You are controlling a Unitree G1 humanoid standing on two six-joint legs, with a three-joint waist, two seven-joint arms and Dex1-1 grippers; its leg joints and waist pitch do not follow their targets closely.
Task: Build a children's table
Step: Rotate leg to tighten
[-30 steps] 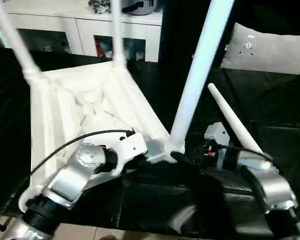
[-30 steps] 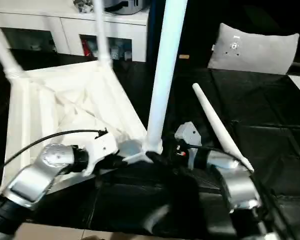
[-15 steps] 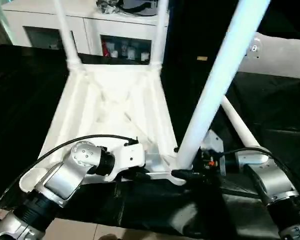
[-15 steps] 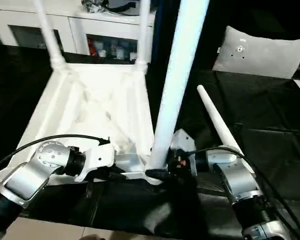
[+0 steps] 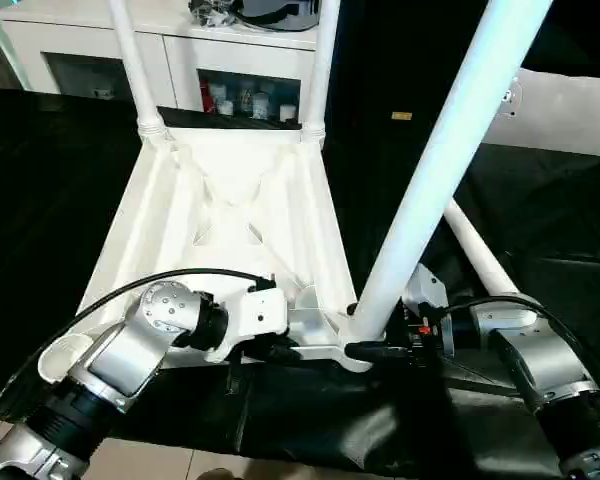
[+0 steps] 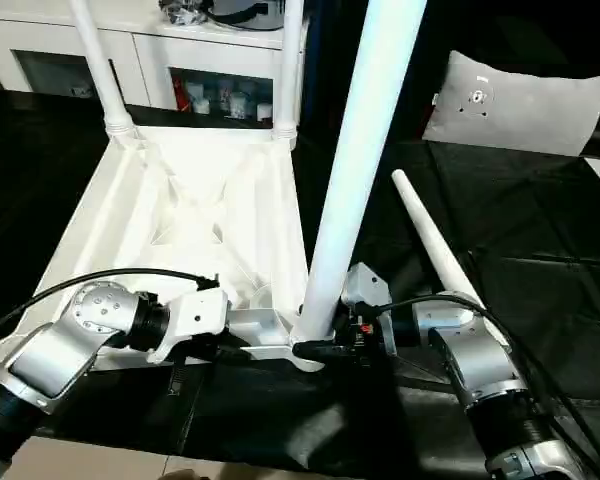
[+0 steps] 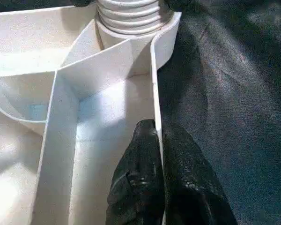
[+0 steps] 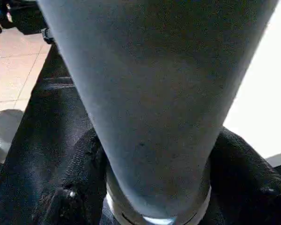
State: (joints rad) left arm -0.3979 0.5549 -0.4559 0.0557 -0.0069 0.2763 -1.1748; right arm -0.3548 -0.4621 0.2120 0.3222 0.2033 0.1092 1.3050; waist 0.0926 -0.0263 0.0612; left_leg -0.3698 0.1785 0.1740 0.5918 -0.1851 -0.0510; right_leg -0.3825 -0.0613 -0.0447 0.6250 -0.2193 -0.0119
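Lying upside down on the black-draped worktop (image 5: 540, 220), the children's table (image 5: 230, 215) shows its ribbed underside, with two legs standing in the far corner sockets, a third leg (image 5: 430, 170) rising steeply from the near right corner, and a loose leg (image 6: 435, 250) lying on the cloth just beside that corner. The left wrist view shows what the head views cannot: the left pincer (image 7: 159, 178) is closed on the thin rim wall of the top, one black finger on each side, just short of the ribbed collar of the corner socket (image 7: 131, 18). The right wrist view shows the right pincer (image 8: 154, 187) with its black fingers (image 8: 79, 173) spread to either side of the third leg's base; whether they press on it cannot be told. From the head, the right pincer sits at the foot of that leg. No readable writing appears. Behind the worktop stands a white cabinet (image 5: 180, 50); a grey cushion (image 6: 520, 100) lies far right. Dark cloth stays open to the right.
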